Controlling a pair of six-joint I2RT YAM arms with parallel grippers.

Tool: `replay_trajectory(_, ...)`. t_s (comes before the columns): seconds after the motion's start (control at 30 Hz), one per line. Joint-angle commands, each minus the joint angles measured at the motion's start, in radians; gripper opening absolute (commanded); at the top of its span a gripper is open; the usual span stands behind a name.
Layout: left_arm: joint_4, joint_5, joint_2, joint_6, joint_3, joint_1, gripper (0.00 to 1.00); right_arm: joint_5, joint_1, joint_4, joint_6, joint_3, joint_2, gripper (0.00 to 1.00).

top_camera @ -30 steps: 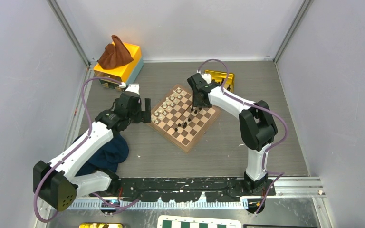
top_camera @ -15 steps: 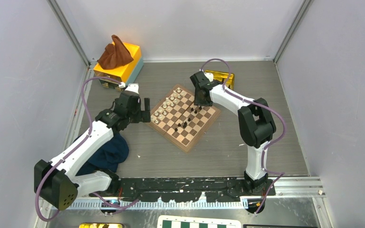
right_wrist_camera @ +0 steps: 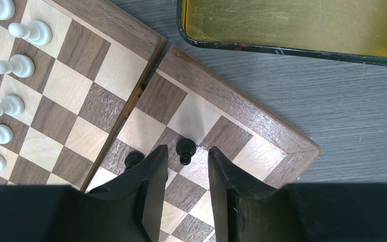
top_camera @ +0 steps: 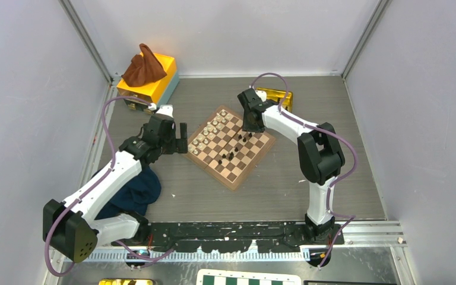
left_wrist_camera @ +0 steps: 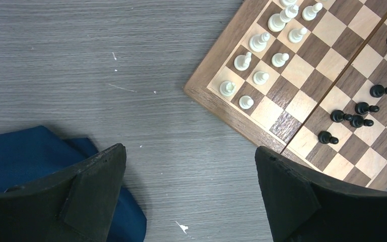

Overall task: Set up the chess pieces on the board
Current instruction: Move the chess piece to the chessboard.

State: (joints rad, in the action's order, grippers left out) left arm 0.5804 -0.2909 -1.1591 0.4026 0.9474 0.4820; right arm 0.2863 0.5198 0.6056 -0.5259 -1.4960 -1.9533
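At the far corner of the board (right_wrist_camera: 242, 108), beside the gold tray (right_wrist_camera: 292, 25), I am holding my right jaws narrowly spread around 1 black pawn (right_wrist_camera: 185, 150), gaps showing on both sides, as it is standing near the rim, seemingly on its home rows. Other black chess pieces (left_wrist_camera: 355, 113) are crowding mid-board, waiting for sorting. My left jaws are hovering spread wide over the table (left_wrist_camera: 131, 75), probably so the right arm is getting room.

The wooden chessboard (top_camera: 236, 169) sits diamond-wise at frame centre, with cream pieces (top_camera: 208, 133) lining its upper-left side and black chess pieces (top_camera: 228, 155) scattered mid-board. The right gripper (top_camera: 248, 126) hangs over its upper-right part. The left gripper (top_camera: 182, 138) hovers beside its left corner.
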Motion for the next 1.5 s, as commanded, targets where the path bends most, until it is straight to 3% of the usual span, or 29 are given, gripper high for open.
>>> replay_trajectory(0.0, -0.031, 0.010, 0.011, -0.009, -0.009, -0.009, 1.00, 0.000, 0.002, -0.020, -0.011, -0.013, 0.008, 0.40)
replay_trajectory(0.87, -0.044, 0.022, -0.004, -0.005, -0.029, -0.019, 1.00, -0.024, 0.005, -0.008, -0.023, -0.013, -0.025, 0.33)
replay_trajectory(1.27, -0.047, 0.022, -0.009, -0.002, -0.029, -0.023, 1.00, 0.003, 0.003, 0.005, -0.012, -0.021, -0.019, 0.15)
replay_trajectory(1.47, -0.048, 0.027, -0.017, 0.001, -0.029, -0.023, 1.00, 0.049, 0.003, 0.014, -0.003, -0.007, 0.011, 0.01)
